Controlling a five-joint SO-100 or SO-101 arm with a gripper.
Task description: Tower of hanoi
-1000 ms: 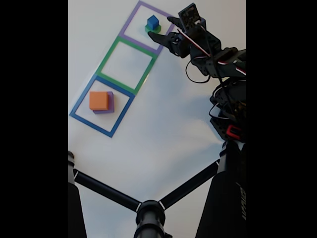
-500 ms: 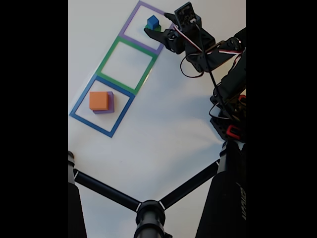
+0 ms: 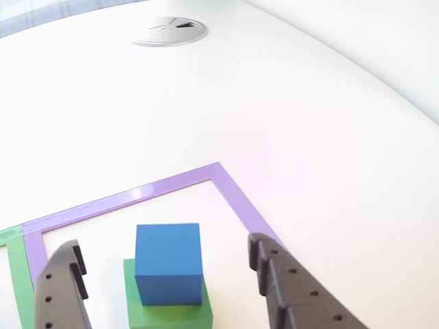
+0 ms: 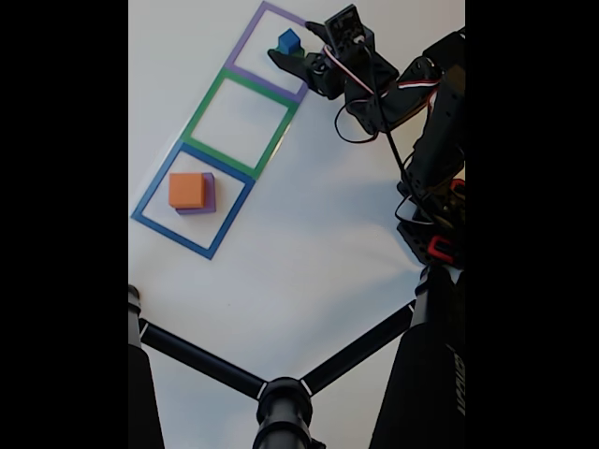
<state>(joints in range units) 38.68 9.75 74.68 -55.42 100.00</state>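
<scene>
Pincer (image 3: 164, 274) fingers are seen spread wide in the other view, one on each side of the blue cube (image 3: 169, 262), with clear gaps on both sides and nothing held. The blue cube sits on the green block (image 3: 167, 305), a little off-centre, and both lie inside the purple outline (image 3: 147, 192) on the white tabletop (image 3: 295, 116). From the fixed view, the pincer (image 4: 290, 39) is placed at the same small stack, with the blue cube (image 4: 289, 40) between the finger tips. A likely fault is judged to be a closing that is set too low, so that the green block is caught along with the cube or is dragged across the tabletop; an uneven closing could also push the cube sideways off its base, since one finger appears nearer than the other. Farther off in the fixed view, the orange block (image 4: 187, 191) rests on the purple block (image 4: 208, 195) inside the blue outline (image 4: 154, 178), and the green outline (image 4: 204, 108) between is left unoccupied. Compared with the earlier fixed views, the pincer has been brought forward from beside the purple outline to straddle the cube, while all four blocks are found unmoved.
</scene>
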